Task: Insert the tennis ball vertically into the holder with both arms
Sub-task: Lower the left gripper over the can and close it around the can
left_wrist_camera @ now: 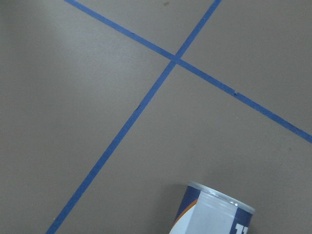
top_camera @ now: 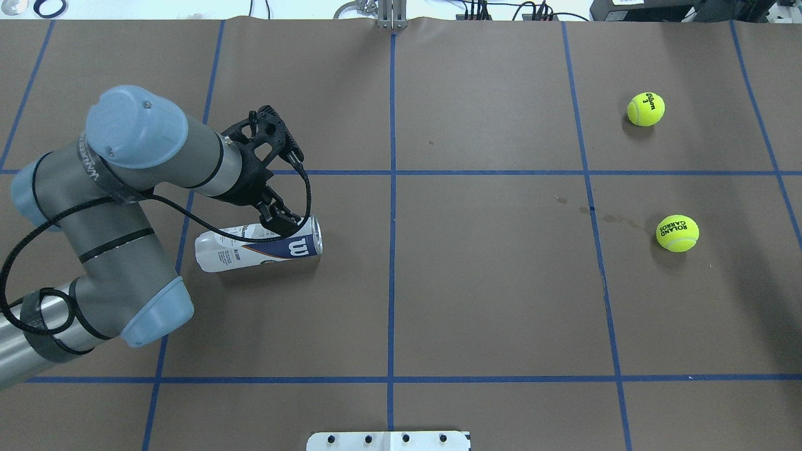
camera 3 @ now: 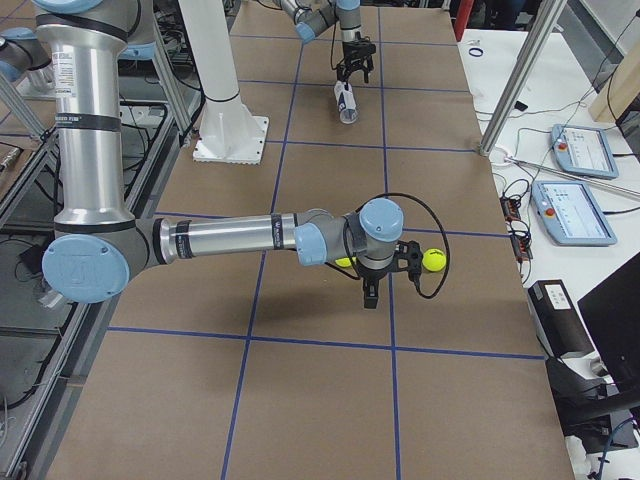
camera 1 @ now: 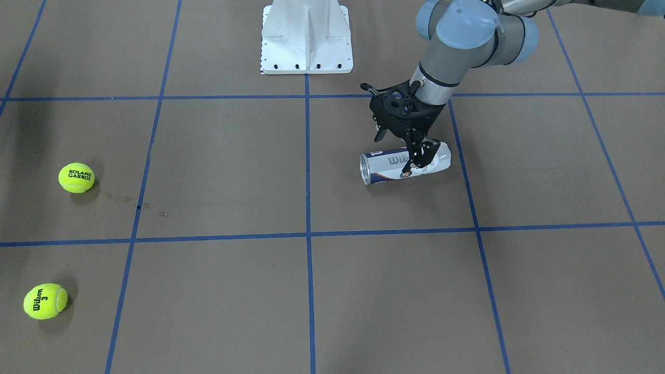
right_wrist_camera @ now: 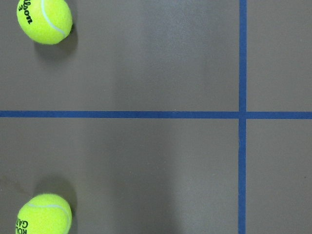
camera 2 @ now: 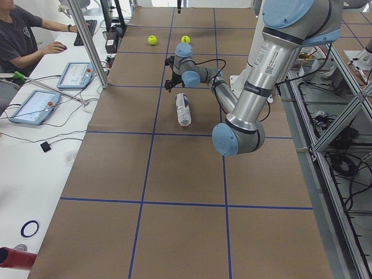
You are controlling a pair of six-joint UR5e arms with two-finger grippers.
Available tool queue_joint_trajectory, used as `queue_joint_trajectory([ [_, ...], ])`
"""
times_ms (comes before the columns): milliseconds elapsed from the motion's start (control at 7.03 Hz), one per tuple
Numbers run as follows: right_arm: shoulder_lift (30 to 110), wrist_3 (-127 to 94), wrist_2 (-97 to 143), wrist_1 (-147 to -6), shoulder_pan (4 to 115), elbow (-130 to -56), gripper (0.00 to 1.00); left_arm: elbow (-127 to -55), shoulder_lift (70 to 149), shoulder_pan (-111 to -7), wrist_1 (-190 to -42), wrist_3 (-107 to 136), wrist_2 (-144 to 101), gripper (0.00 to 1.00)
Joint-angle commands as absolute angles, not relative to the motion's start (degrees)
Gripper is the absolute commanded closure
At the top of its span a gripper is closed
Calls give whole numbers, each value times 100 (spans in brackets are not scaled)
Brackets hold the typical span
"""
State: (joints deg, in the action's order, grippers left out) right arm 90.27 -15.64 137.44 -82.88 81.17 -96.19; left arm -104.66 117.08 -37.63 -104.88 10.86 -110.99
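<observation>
Left fingers point(camera 1: 421, 151) spread open over the holder point(camera 1: 384, 163), which we see lying sideways on the tabletop point(camera 1: 234, 171). Right fingers point(camera 3: 368, 290) near a tennis ball point(camera 3: 432, 260); they are open too.

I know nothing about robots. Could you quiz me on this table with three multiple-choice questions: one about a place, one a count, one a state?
1. Which claw hangs over the clear plastic tennis-ball can with the navy-and-white label? A) left B) right C) neither
2. How many yellow felt tennis balls lie on the brown table? A) one B) two C) four
3. How is the can placed? A) standing upright B) lying on its side C) lifted off the table

Answers: 1 A, the left claw is directly above it. 2 B, one is marked Wilson and one Roland Garros. 3 B, its silver rim faces sideways.
</observation>
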Motion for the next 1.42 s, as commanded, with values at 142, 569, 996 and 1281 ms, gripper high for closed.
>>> queue_joint_trajectory([
  [142, 9026, -1564, 13737, -8288, 8104, -9615, 0, -10389, 11725, -3683, -10520, 1011, -11127, 0],
  [569, 9026, -1564, 13737, -8288, 8095, -9607, 0, -10319, 11733, -3366, -10486, 375, -11101, 0],
  [996, 9026, -1643, 13746, -8288, 8060, -9615, 0, -10021, 12152, -3366, -10013, -393, -11092, 1],
  [1281, 9026, -1644, 13746, -8288, 8060, -9598, 0, -9809, 12261, -3366, -9984, -745, -11083, 1],
])
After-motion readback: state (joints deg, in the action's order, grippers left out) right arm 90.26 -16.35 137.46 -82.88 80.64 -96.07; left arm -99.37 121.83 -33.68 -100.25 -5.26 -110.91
